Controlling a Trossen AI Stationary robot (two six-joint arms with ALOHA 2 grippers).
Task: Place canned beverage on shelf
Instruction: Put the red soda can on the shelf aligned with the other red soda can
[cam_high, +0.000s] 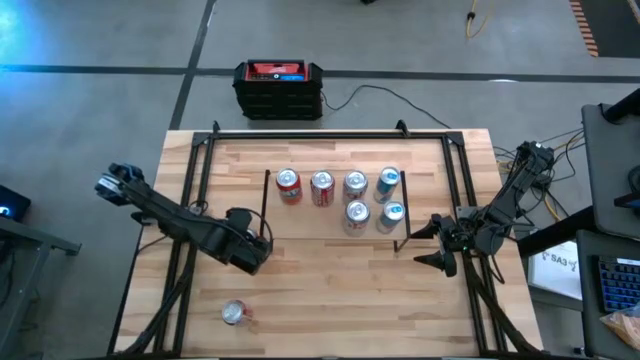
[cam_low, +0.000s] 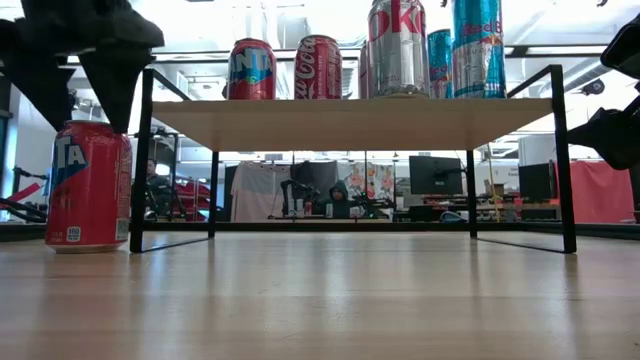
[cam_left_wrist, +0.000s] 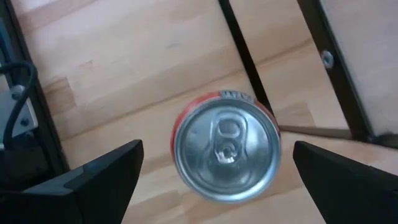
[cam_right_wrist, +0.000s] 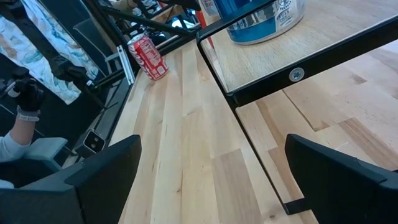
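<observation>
A red can (cam_high: 235, 313) stands upright on its base on the tabletop near the front left, left of the shelf's leg (cam_low: 88, 185). My left gripper (cam_high: 250, 262) hangs open above it, pointing steeply down. In the wrist view its fingers (cam_left_wrist: 217, 149) stand apart on either side of the can's silver top (cam_left_wrist: 227, 152), touching nothing. The shelf (cam_high: 330, 228), a light-wood board on black legs (cam_low: 350, 122), carries several upright cans (cam_high: 322, 187). My right gripper (cam_high: 422, 247) waits open at the shelf's right end (cam_right_wrist: 212, 143).
Black rails (cam_high: 190, 190) run along the tabletop's sides. A black-and-red box (cam_high: 279, 88) sits beyond the far edge. Bare wood (cam_high: 340, 300) lies in front of the shelf. A person's hand (cam_right_wrist: 25, 99) shows off the table in the right wrist view.
</observation>
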